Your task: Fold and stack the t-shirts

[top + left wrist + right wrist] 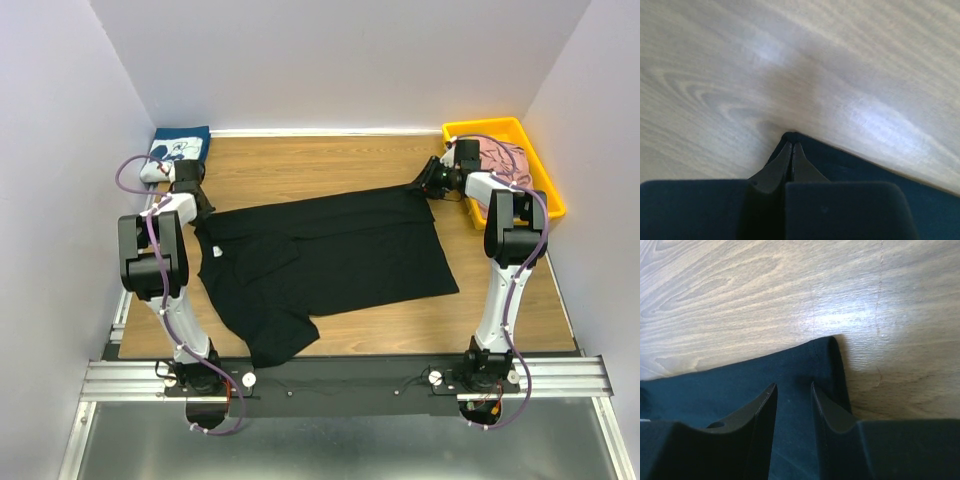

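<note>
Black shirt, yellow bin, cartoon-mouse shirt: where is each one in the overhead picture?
black t-shirt (340, 250): top view, middle of its body.
yellow bin (485, 123): top view, its far rim.
navy t-shirt (190, 140): top view, plain blue cloth beside the print.

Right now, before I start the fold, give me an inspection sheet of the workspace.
Surface: wooden table, no damage seen.
Job's things: black t-shirt spread out mid-table; navy t-shirt folded at far left corner; pink t-shirt in yellow bin, far right.
Clutter: nothing seen.
Grippers: left gripper fingers shut on a corner of the black t-shirt; right gripper fingers apart over another corner.
Cables: purple cables run along both arms, no snag seen.
Surroundings: white walls on three sides; metal rail at near edge.
</note>
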You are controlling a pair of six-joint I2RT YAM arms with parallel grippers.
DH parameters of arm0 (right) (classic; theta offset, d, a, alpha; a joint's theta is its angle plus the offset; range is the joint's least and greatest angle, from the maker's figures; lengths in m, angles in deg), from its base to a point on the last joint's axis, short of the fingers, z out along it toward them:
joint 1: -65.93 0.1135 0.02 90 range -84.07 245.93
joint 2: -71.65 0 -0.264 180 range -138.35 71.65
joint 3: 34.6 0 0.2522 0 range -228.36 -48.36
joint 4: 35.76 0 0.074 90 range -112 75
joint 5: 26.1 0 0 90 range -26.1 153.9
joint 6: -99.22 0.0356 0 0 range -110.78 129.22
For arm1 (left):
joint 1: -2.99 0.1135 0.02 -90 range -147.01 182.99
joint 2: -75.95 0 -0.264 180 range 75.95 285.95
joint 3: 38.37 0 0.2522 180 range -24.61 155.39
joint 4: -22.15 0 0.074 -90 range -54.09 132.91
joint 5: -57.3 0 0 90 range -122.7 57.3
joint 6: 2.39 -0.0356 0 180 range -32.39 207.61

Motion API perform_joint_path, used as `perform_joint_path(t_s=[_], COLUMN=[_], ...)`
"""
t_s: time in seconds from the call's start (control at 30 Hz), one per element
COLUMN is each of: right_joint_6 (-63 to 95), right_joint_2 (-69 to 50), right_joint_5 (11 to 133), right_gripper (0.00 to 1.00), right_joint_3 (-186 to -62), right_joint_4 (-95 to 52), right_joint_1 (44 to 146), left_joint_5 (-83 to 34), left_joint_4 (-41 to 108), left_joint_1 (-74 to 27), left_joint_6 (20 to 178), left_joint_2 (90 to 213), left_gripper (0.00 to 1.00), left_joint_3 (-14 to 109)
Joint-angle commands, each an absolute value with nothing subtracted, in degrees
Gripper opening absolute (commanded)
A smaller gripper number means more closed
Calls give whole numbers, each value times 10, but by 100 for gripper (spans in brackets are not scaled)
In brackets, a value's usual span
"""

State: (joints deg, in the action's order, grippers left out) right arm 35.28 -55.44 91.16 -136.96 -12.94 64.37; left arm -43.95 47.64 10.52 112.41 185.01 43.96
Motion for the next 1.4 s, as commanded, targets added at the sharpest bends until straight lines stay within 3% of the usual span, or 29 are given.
perform_joint_path(t_s=[0.0,0.13,0.17,0.2,0.3,0.43,0.6,0.87,1.13,1.27,1.37], right_joint_6=[336,346,351,354,366,380,391,408,412,402,395], right_joint_2=[-585,-580,-573,-569,-548,-528,-527,-576,-654,-703,-717], right_joint_5=[856,895,905,913,936,968,1009,969,890,882,896], right_gripper=[41,41,41,41,41,41,41,41,41,41,42], right_joint_3=[-1380,-1413,-1422,-1425,-1422,-1408,-1390,-1391,-1440,-1524,-1577], right_joint_4=[-112,-107,-106,-106,-106,-107,-112,-120,-121,-120,-118], right_joint_1=[637,637,637,637,638,642,658,658,637,625,623], left_joint_5=[-456,-426,-424,-425,-423,-422,-399,-421,-420,-407,-391], left_joint_4=[451,457,454,453,451,453,452,451,499,516,521], left_joint_1=[120,119,113,110,100,77,41,46,55,55,55], left_joint_6=[1105,1108,1110,1112,1127,1140,1160,1170,1157,1150,1148], left_joint_2=[1869,1848,1837,1825,1761,1710,1696,1749,1853,1912,1935], left_gripper=[3,20,35,43,52,51,35,20,19,19,27], left_joint_3=[476,492,483,475,438,393,340,312,418,524,579])
